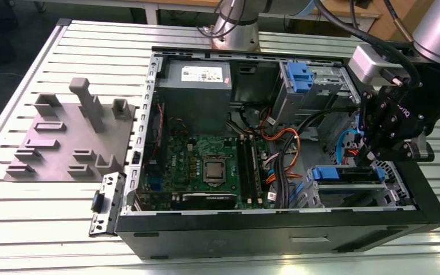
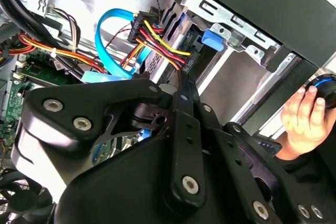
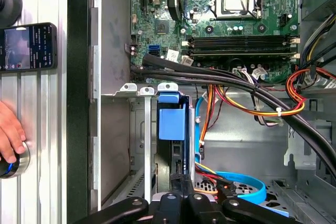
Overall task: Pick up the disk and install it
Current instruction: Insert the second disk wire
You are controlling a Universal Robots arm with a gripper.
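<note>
The hand (image 1: 373,150) hangs inside the open computer case (image 1: 281,229) at 3 o'clock, close to the wall; I cannot tell its grip. The disk (image 3: 171,129) stands on edge in its bay.

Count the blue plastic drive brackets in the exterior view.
2. One blue bracket sits in the bay beside the power supply; a second bracket in the bay beside the arm, which may hide more.
</note>
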